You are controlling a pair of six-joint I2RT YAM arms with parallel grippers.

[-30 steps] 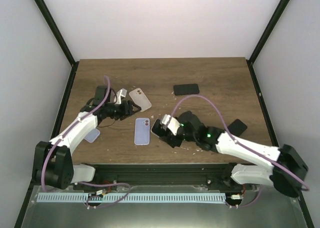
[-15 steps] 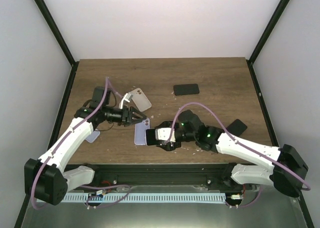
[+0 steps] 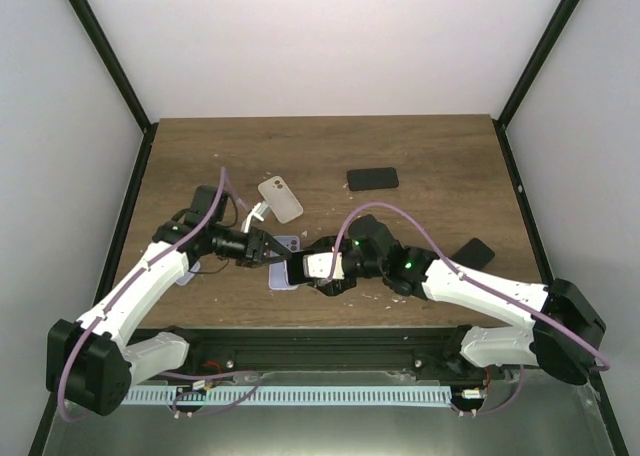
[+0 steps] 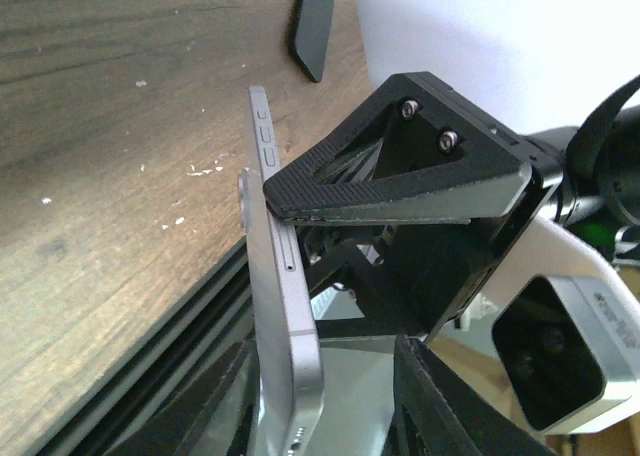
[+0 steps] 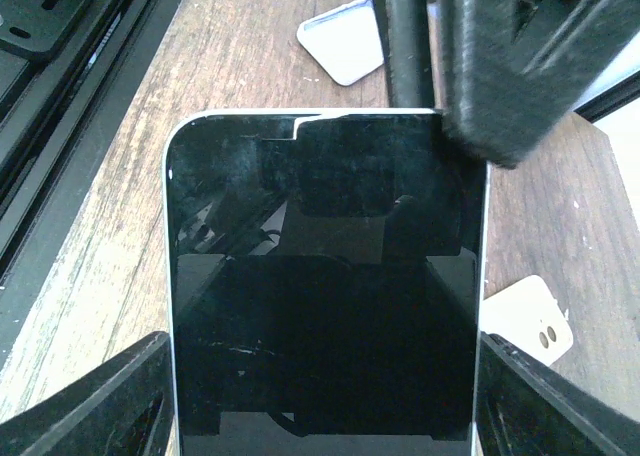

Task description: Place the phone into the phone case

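My right gripper is shut across the width of the phone, whose black screen faces the right wrist camera. In the top view it holds the phone well above the lavender phone case, which lies near the table's front edge and is mostly covered. The left wrist view shows the phone edge-on, with a thinner pale edge just behind it. My left gripper straddles the phone's end. One finger sits beside the phone's back, and the other finger stands clear of the screen, so it is open.
A cream slab with two camera holes lies behind the grippers. A pale bluish slab sits under the left arm. Two black slabs lie at the back and right. White crumbs dot the wooden table.
My right gripper carried the phone left, over the lavender case. My left gripper moved toward the table's front, to the phone's end and narrowed its jaws.
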